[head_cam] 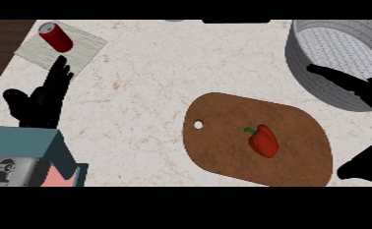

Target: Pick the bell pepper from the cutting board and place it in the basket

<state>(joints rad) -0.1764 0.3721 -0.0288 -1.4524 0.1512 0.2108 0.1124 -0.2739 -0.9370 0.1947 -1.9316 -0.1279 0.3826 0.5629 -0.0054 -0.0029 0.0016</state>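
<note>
We judge step as reach, pick not yet begun. Red bell pepper [264, 140], green stem toward upper left, lies on brown cutting board [218, 147], untouched. Right hand [347, 84], fingers spread and holding nothing, shows over grey basket [305, 71] at right edge. Next move, in our view: bring right hand over pepper, close round it. Left hand [40, 100] rests open at left, fingers straight.

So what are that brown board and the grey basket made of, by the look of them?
The cutting board looks like wood: matt brown with a faint mottled grain and a hanging hole at one end. The basket is less certain, perhaps woven fabric or plastic: its matt grey wall has no shine, and its inside shows a fine dotted weave-like pattern.
</note>
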